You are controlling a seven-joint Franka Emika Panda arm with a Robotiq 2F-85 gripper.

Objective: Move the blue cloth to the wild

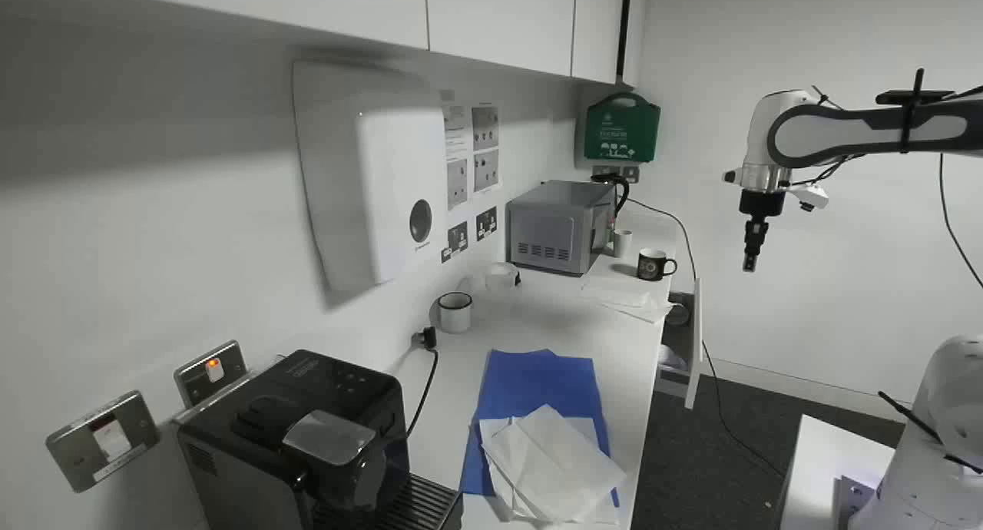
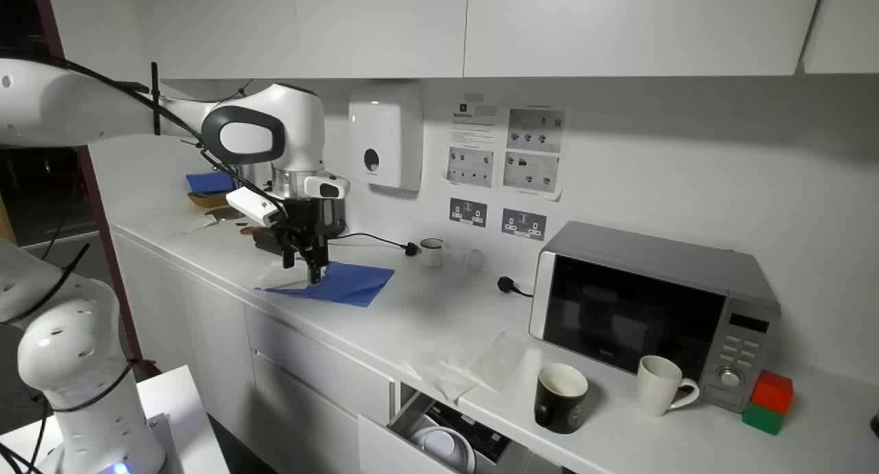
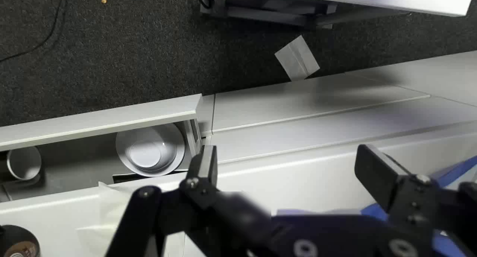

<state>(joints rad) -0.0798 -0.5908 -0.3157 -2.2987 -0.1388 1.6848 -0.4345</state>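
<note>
A coffee machine (image 1: pixel 292 430) stands at the lower left of an exterior view; a green case (image 1: pixel 620 130) hangs upper right of centre. In an exterior view's lower right, a red block (image 2: pixel 772 390) tops a green block (image 2: pixel 762 420).

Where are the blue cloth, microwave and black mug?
Blue cloth (image 1: pixel 541 384), in an exterior view: its uncovered part.
Microwave (image 2: pixel 638 312), in an exterior view: its dark door.
Black mug (image 2: pixel 560 407), in an exterior view: its outer side.
</note>
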